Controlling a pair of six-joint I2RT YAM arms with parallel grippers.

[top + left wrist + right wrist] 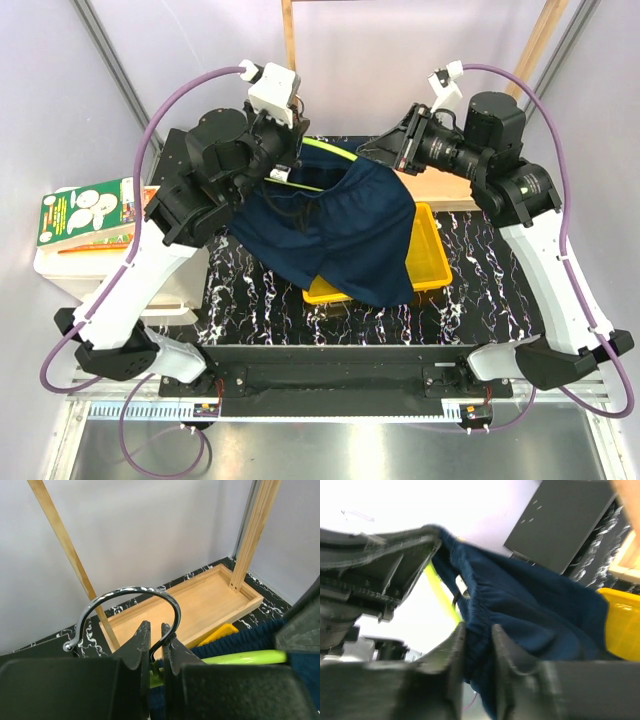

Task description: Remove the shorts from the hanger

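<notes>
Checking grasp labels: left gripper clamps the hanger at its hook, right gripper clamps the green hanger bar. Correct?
Not quite. The right gripper is closing on the shorts at the waistband, not the green bar; the right wrist view shows navy fabric between its jaws. The left gripper does clamp the hanger at its hook.

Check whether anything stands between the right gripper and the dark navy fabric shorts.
Nothing visible does. The right gripper has its jaws closing on the dark navy fabric shorts at the gathered waistband, right beside the thin lime-green hanger.
</notes>
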